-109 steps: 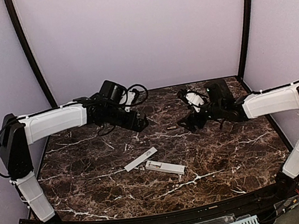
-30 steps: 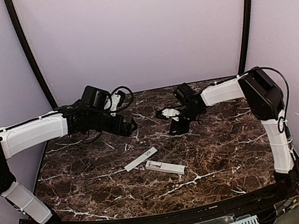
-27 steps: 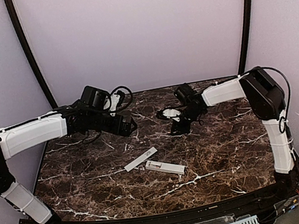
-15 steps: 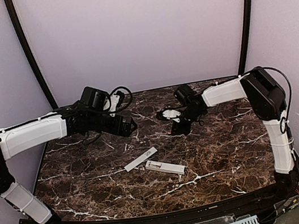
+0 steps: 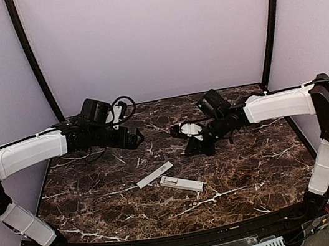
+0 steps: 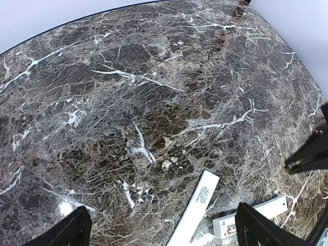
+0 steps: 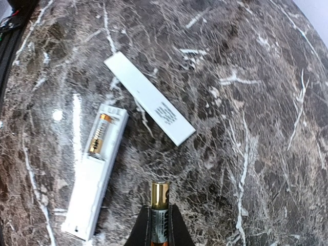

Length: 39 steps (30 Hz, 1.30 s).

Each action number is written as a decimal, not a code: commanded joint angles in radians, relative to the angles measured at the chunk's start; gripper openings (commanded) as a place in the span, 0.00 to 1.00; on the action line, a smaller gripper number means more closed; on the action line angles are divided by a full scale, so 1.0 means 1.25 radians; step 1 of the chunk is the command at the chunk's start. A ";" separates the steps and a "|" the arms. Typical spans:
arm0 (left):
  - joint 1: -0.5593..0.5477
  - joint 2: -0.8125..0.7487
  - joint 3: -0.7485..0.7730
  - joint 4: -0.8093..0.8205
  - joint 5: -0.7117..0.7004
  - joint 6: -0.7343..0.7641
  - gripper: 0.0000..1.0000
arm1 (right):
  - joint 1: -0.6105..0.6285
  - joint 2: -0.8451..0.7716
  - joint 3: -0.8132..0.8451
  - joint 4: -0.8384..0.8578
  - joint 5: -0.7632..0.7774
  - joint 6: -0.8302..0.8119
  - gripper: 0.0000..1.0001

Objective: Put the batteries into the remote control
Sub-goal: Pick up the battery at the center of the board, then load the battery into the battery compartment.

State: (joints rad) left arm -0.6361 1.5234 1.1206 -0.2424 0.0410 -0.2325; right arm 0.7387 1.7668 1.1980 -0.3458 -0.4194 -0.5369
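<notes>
Right gripper (image 7: pixel 159 231) clamped on a gold-tipped battery (image 7: pixel 160 202) above the marble table (image 7: pixel 256 128), remote control (image 7: pixel 95 177) lying mid-table, second battery (image 7: pixel 98 135) in its open bay, white strip (image 7: pixel 149 97), probably its cover, just beside, left gripper (image 6: pixel 161 228) spread wide.

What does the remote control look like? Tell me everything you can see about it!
The remote control is a slim white bar that looks like plastic. It lies flat on the dark marble table with its back side up. The battery compartment at one end is open, and one gold-coloured battery sits inside. A flat white strip lies close by but apart from it. Only the table touches it.
</notes>
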 commanded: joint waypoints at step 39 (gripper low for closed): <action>0.022 -0.080 -0.125 0.084 0.033 -0.061 0.99 | 0.237 -0.188 0.088 -0.148 -0.070 0.067 0.00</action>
State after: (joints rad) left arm -0.6147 1.4559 0.9798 -0.1448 0.0856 -0.2970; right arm 1.0279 1.4841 1.2671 -0.4812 -0.6285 -0.4961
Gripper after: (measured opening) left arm 0.986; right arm 0.067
